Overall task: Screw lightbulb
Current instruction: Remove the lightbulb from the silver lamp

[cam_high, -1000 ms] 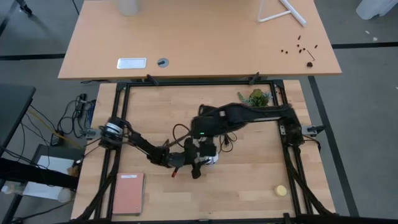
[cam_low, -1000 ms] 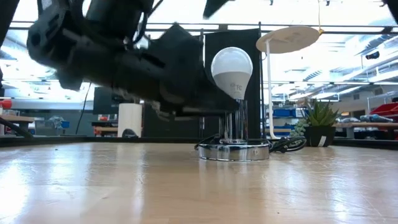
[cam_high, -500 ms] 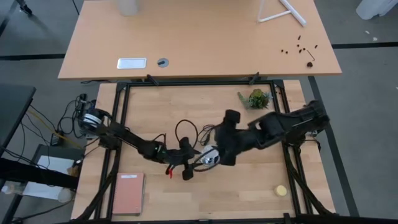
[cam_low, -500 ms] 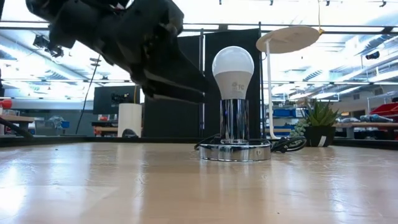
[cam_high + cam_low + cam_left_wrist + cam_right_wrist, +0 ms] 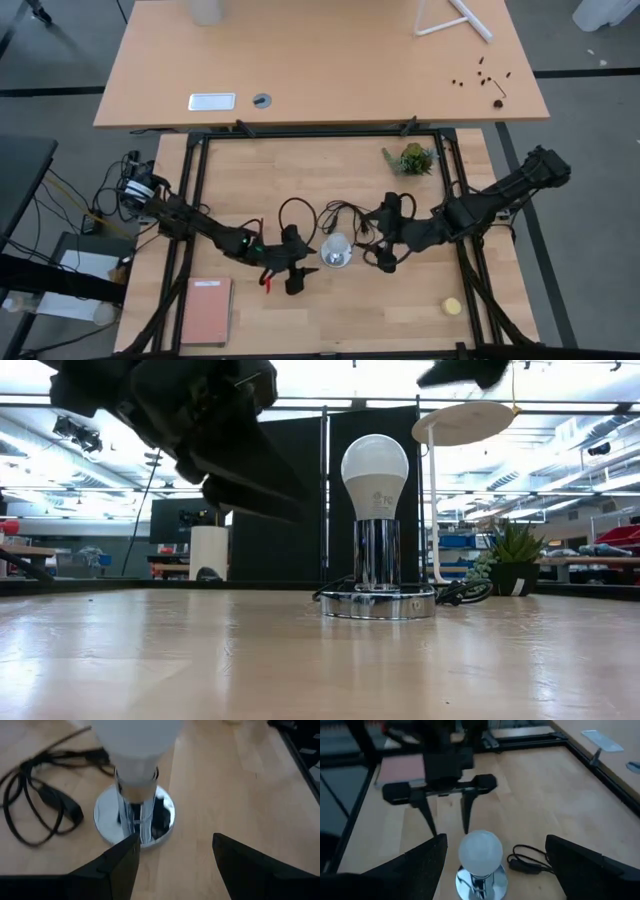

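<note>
The white lightbulb (image 5: 375, 468) stands upright with its screw end in the top of a chrome lamp stem (image 5: 376, 555), which stands on a round silvery base (image 5: 378, 603). The bulb shows from above in the high view (image 5: 335, 250). My left gripper (image 5: 293, 272) is open just left of the lamp, its fingers pointing at the base (image 5: 134, 815). My right gripper (image 5: 373, 245) is open just right of the lamp and faces the bulb (image 5: 480, 850). Neither touches the lamp.
The lamp's thin black cord (image 5: 335, 214) lies in loops beyond the base. A pink notebook (image 5: 205, 310) lies at the near left, a small yellow disc (image 5: 452, 306) at the near right, and a small plant (image 5: 412, 157) at the far right.
My right gripper has gone from over the bulb toward the table's right edge and now stands clear of it. My left gripper has drawn back from the lamp stem toward the left. The bulb stays upright on the stem.
</note>
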